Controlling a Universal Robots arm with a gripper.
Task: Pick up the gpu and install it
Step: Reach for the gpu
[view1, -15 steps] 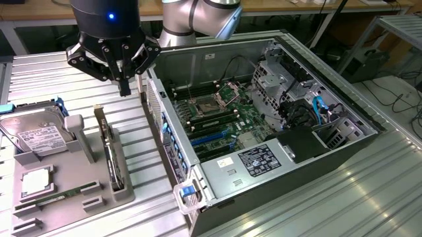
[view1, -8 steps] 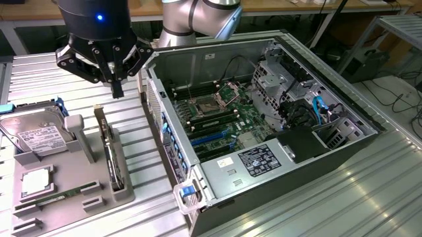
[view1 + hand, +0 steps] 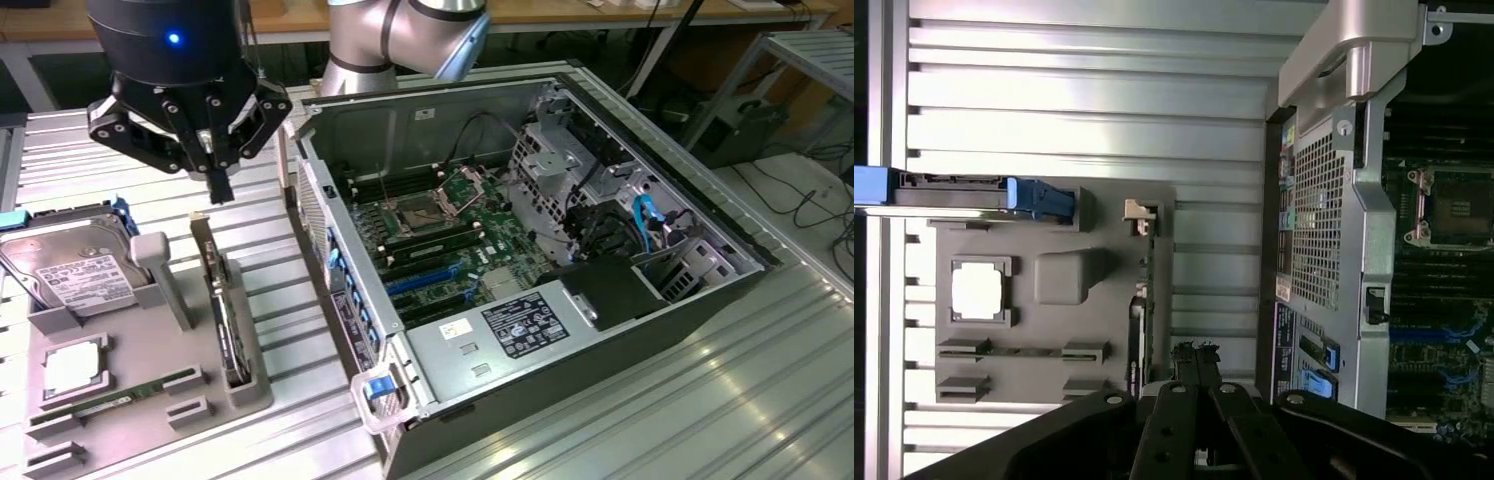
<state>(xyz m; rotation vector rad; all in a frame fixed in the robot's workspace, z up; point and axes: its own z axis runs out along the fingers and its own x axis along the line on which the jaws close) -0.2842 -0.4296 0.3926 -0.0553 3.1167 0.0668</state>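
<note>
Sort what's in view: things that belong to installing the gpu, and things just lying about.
Belongs to the job:
gpu, standing on edge in the grey holder
gripper, shut, close by the gpu
open computer case

Just lying about:
hard drive
memory stick
square chip

My pincer (image 3: 218, 187) hangs pointing straight down, its two dark fingers (image 3: 1185, 365) pressed together with nothing between them; my grey arm (image 3: 400, 40) bends in behind it
</note>
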